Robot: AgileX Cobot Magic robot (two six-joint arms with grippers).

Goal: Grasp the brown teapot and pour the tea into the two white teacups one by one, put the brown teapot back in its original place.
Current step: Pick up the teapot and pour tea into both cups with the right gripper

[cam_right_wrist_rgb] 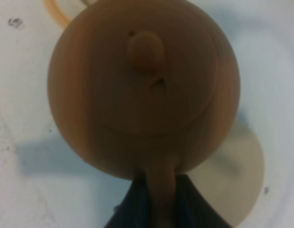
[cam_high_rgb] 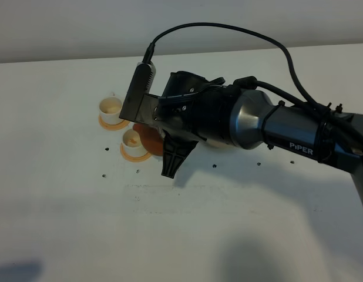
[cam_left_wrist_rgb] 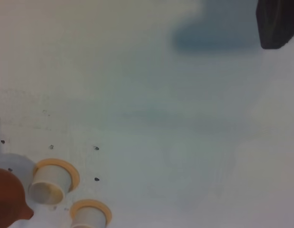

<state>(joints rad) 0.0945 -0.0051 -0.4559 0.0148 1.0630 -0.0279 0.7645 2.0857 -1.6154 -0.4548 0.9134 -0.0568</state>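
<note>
The brown teapot [cam_right_wrist_rgb: 142,85] fills the right wrist view, lid knob up. My right gripper [cam_right_wrist_rgb: 161,194] is shut on its loop handle, a dark finger on each side. The cream saucer [cam_right_wrist_rgb: 240,175] lies on the table beyond it, partly covered by the pot. In the high view the right arm hides most of the teapot [cam_high_rgb: 147,136], which sits right beside the near white teacup [cam_high_rgb: 132,139]. The far teacup [cam_high_rgb: 110,107] stands just behind. Each cup rests on an orange coaster. The left wrist view shows both cups [cam_left_wrist_rgb: 49,183] [cam_left_wrist_rgb: 90,218] and the pot's spout [cam_left_wrist_rgb: 9,202]. The left gripper is out of view.
The right arm [cam_high_rgb: 287,132] stretches from the right edge across the white table [cam_high_rgb: 228,223]. Small dark dots mark the tabletop around the cups. A dark blurred shape [cam_left_wrist_rgb: 278,23] sits at one corner of the left wrist view.
</note>
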